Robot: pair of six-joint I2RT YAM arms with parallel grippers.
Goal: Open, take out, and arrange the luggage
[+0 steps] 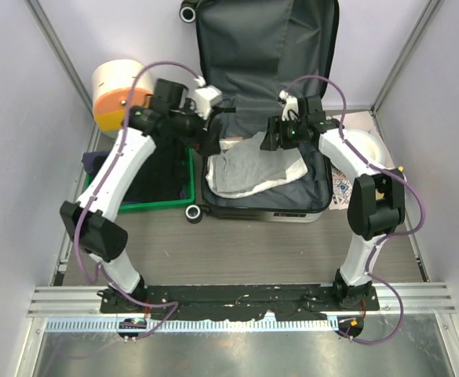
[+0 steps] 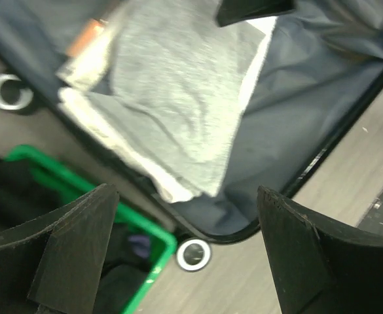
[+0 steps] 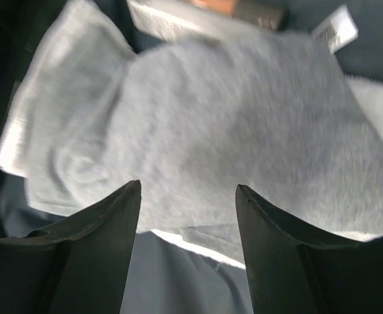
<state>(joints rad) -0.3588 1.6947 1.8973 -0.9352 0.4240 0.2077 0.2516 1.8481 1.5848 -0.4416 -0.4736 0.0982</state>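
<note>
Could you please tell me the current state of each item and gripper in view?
luggage: open, lid raised against the back wall.
grey cloth: lying rumpled inside the luggage, not held.
green tray: holds dark items.
left gripper: open, empty, above the luggage's left edge.
right gripper: open, empty, over the grey cloth.

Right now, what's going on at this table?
The luggage lies open on the table with its lid propped upright at the back. A grey garment lies crumpled in its base, not yet taken out. The left gripper hovers over the case's left edge and the right gripper over that garment, both with jaws open, holding nothing. Beside the case on the left, a green tray already holds dark clothing.
</note>
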